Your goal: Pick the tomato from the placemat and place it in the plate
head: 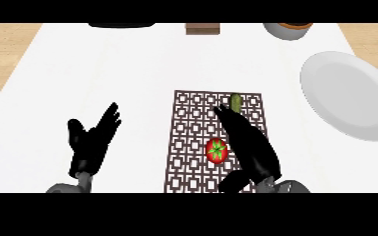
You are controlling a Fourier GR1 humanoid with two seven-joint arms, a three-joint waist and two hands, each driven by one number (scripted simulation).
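A red tomato [215, 150] with a green stem lies on the brown lattice placemat [193, 130], in its lower half. My right hand [249, 145] stretches over the placemat just right of the tomato, fingers straight and open, thumb low near the mat's front edge; it holds nothing. The fingertips reach toward a small green vegetable [235, 101] at the mat's far edge. The white plate [343, 94] sits at the right side of the counter, apart from the hand. My left hand [90, 142] rests open at the lower left, fingers up.
At the counter's far edge stand a dark object [122, 25], a brown block [204, 28] and a grey bowl with an orange rim [290, 29]. The white counter [111, 70] spans the view, with wooden floor at both sides.
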